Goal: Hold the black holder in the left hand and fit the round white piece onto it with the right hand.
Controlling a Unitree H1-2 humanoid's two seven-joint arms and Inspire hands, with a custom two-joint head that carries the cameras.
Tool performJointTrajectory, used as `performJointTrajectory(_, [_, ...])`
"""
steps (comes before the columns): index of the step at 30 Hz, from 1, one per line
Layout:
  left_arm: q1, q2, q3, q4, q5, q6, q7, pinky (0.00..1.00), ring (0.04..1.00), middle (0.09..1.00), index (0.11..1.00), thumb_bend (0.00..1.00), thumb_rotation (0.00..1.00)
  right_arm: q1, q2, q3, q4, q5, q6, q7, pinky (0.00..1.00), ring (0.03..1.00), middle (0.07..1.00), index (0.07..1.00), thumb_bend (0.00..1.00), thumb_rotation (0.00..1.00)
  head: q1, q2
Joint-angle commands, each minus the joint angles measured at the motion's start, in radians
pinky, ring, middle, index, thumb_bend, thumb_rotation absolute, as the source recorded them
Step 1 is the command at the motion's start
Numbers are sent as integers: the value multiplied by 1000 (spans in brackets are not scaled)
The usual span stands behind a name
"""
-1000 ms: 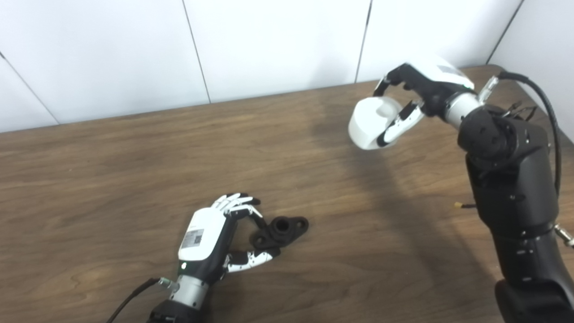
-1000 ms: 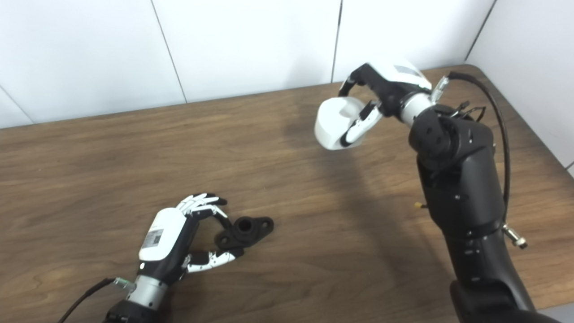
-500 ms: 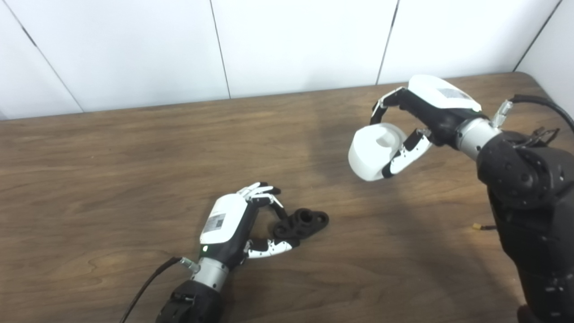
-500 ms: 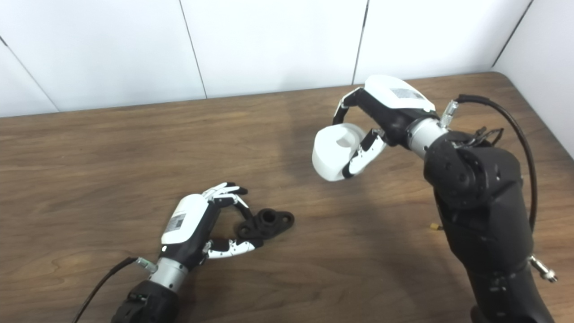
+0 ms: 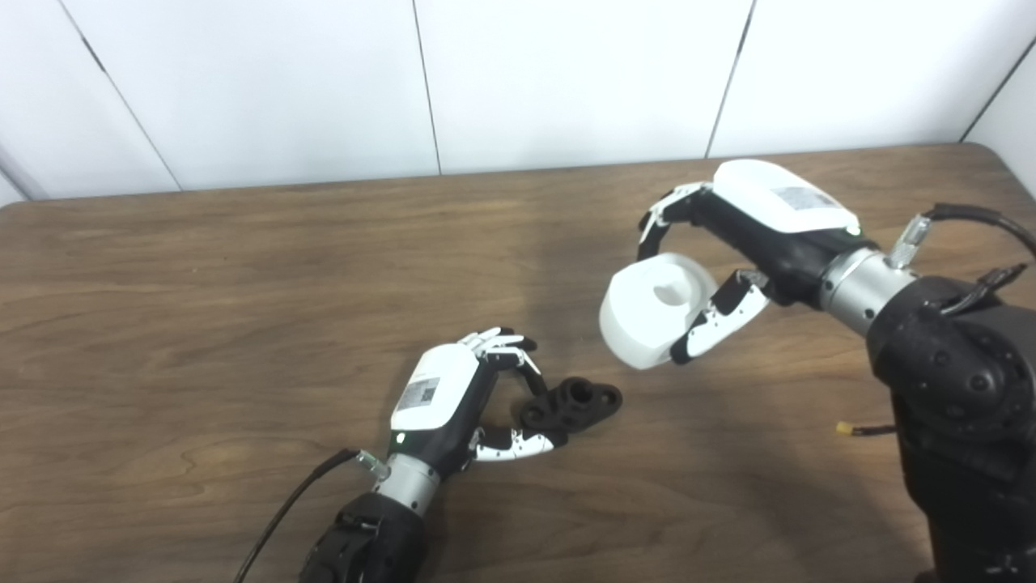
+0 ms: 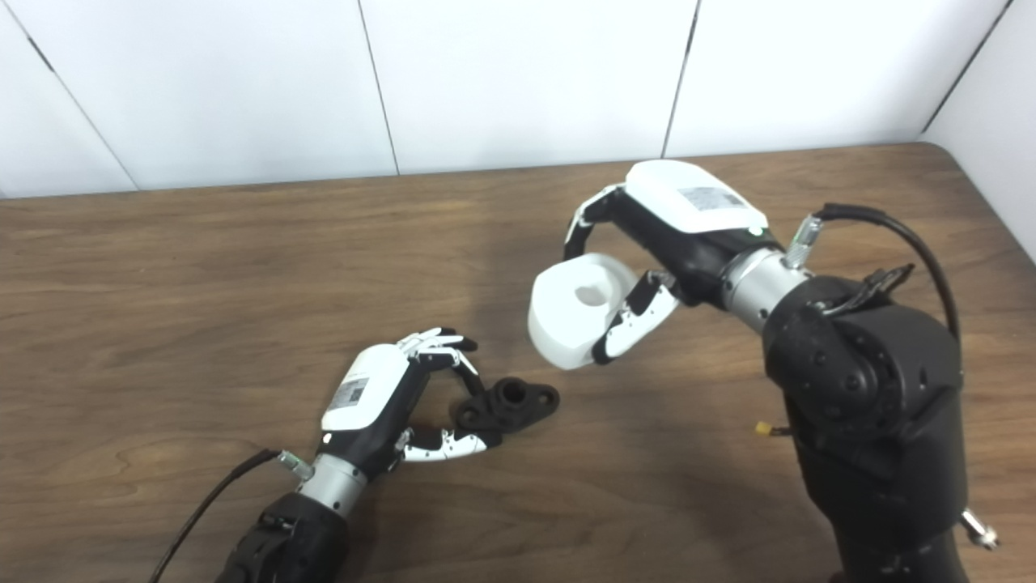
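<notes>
The black holder (image 5: 579,401) lies flat on the wooden table (image 5: 202,324), a short tube standing up from its middle. My left hand (image 5: 441,397) rests on the table just left of it, fingers above and thumb below, pinched on the holder's near-left end. The round white piece (image 5: 647,312), a thick disc with a centre hole, hangs in the air up and to the right of the holder. My right hand (image 5: 769,219) is shut on it, fingers over the far rim and thumb on the near rim. Piece and holder are apart.
White wall panels (image 5: 566,81) rise behind the table's back edge. The table's right corner (image 6: 931,150) is close to my right arm. A thin wire with a yellow tip (image 5: 843,427) sticks out beside that arm. A black cable (image 5: 283,510) trails from my left wrist.
The camera has shifted. Relative to the holder, my right hand has brought the white piece down and left, much closer to it. The left hand keeps its pinch on the holder.
</notes>
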Motion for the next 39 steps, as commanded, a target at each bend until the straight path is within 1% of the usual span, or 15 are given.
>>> performJointTrajectory(1, [25,10,-24,40,11,53,-79,883,883,797,489,517,51,-54,3,-4,-46,-13,-5,7,736,863,779,483,524,139,1,1])
performJointTrajectory(6, [17,18,-36,46,39,54,-81,879,875,788,488,518,50,-59,28,-4,-61,-11,0,17,736,866,782,483,525,138,11,5])
performJointTrajectory(11, [7,29,-45,50,97,70,-86,874,865,774,488,520,50,-70,31,-4,-63,-5,-1,22,739,869,784,483,524,138,25,6])
performJointTrajectory(14, [4,36,-41,55,114,73,-88,877,863,767,488,520,50,-82,38,-4,-66,-1,0,32,742,875,784,483,524,138,21,4])
performJointTrajectory(21, [0,45,-28,70,145,67,-63,866,849,758,487,520,48,-96,57,16,-80,-19,-1,50,729,874,781,483,524,139,24,4])
performJointTrajectory(29, [0,48,-15,64,151,77,-81,872,854,767,487,520,48,-97,61,40,-87,-28,-2,63,713,873,778,483,525,140,19,5])
performJointTrajectory(39, [-1,47,-11,59,157,81,-87,858,849,768,487,521,50,-58,63,77,-61,-2,-16,31,702,866,768,482,525,140,6,16])
